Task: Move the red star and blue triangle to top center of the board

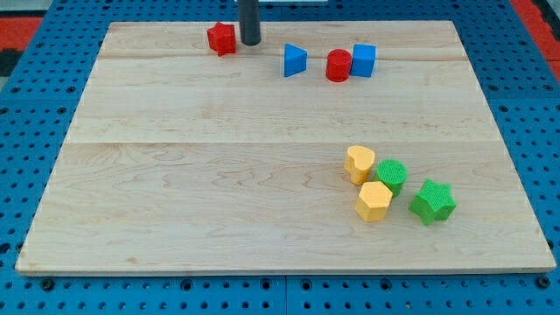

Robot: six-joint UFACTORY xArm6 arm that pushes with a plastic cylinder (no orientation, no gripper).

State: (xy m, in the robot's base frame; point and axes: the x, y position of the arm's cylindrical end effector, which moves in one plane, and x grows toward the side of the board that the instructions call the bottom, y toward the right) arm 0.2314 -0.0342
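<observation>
Red star point(222, 38) just left of my tip point(251, 41) | blue triangle point(295, 60) right of tip, apart | board point(175, 175) top

A wooden board point(219, 175) lay on a blue pegboard table point(26, 105). Near the view's top, the rod's tip point(250, 42) stood just to the right of the red star point(222, 38), close beside it. Further right along the top sat the blue triangle point(295, 60), apart from the tip, then a red cylinder point(339, 65) touching a blue cube point(364, 59). Toward the view's lower right, four blocks clustered: a yellow block point(359, 164), a green cylinder point(391, 176), a yellow hexagon point(374, 201) and a green star point(432, 201).
</observation>
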